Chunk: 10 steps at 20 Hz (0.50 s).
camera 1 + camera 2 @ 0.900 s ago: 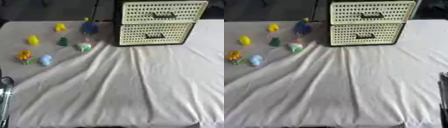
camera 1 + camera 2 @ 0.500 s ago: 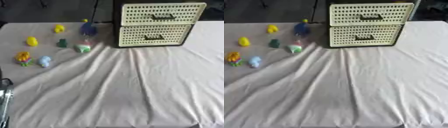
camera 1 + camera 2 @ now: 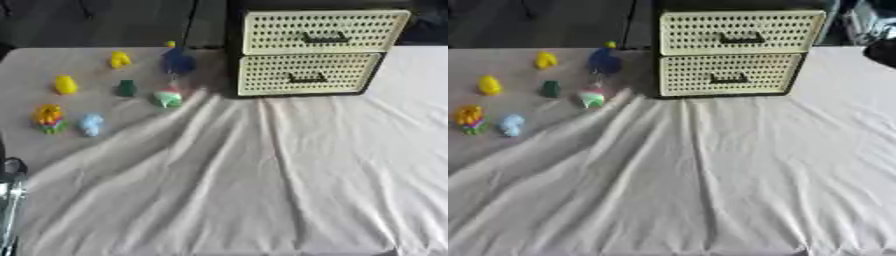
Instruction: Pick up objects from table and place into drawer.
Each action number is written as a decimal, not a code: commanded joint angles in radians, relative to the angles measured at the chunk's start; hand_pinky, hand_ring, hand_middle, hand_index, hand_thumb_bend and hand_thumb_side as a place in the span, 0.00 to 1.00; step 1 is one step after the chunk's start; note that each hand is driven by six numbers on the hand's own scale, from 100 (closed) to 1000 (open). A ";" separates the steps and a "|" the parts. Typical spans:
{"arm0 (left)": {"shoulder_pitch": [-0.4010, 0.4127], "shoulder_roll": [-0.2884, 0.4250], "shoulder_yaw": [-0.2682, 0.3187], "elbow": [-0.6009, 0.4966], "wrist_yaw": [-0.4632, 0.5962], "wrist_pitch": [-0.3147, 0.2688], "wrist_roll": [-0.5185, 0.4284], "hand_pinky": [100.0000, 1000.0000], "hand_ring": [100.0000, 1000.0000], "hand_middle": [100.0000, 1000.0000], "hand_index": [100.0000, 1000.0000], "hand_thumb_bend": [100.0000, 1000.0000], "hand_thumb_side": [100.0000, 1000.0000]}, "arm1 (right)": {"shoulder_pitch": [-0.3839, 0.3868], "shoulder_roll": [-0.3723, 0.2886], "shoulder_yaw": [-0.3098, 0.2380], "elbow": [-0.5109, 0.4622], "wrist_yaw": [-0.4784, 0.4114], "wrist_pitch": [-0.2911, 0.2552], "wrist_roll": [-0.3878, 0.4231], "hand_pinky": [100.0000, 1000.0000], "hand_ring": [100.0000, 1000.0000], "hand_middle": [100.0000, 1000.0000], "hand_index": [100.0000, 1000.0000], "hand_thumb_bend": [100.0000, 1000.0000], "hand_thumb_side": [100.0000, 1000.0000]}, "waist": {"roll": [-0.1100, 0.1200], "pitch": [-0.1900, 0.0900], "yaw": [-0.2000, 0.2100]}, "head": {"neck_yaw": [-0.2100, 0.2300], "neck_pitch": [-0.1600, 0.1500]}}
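Left hand (image 3: pixel 10 200) cut off at lower left edge, finger state indeterminable, small toys (image 3: pixel 168 97) blurred upper left, drawer unit (image 3: pixel 317 52) shut, top cropped.

Both eye views are soft all over, evenly lit and moderately bright, with no glare on the pale cloth (image 3: pixel 262 190), whose folds carry only faint grey shading. The small toys (image 3: pixel 105 100) at upper left are blurred to blobs of colour (yellow, green, blue, orange) with weak shadows, and the perforated drawer unit (image 3: pixel 315 52) at top centre has smeared holes. The strip above the table is dark, and the left hand (image 3: pixel 10 200) at the lower left edge is a blurred streak.
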 commanded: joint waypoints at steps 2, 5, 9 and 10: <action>-0.009 0.011 -0.005 -0.018 0.007 -0.001 -0.006 0.66 0.74 0.79 0.94 0.21 0.89 | -0.008 -0.071 0.021 -0.016 0.022 0.031 0.096 0.00 0.00 0.00 0.85 0.00 0.45 | -0.003 -0.022 0.003 | -0.009 -0.012; -0.010 0.010 -0.005 -0.018 0.009 -0.001 -0.006 0.66 0.74 0.79 0.94 0.20 0.90 | 0.002 -0.090 0.039 -0.016 0.009 0.064 0.141 0.00 0.00 0.00 0.78 0.00 0.34 | -0.003 -0.022 0.005 | -0.012 -0.012; -0.009 0.009 -0.008 -0.018 0.014 0.000 -0.009 0.66 0.74 0.78 0.94 0.20 0.90 | -0.006 -0.117 0.065 -0.003 -0.029 0.125 0.200 0.00 0.00 0.00 0.81 0.00 0.29 | -0.006 -0.023 0.008 | -0.020 -0.010; -0.009 0.009 -0.009 -0.018 0.015 0.000 -0.010 0.66 0.74 0.78 0.94 0.20 0.90 | -0.013 -0.123 0.074 0.013 -0.041 0.130 0.216 0.00 0.00 0.00 0.81 0.00 0.29 | -0.006 -0.023 0.009 | -0.022 -0.011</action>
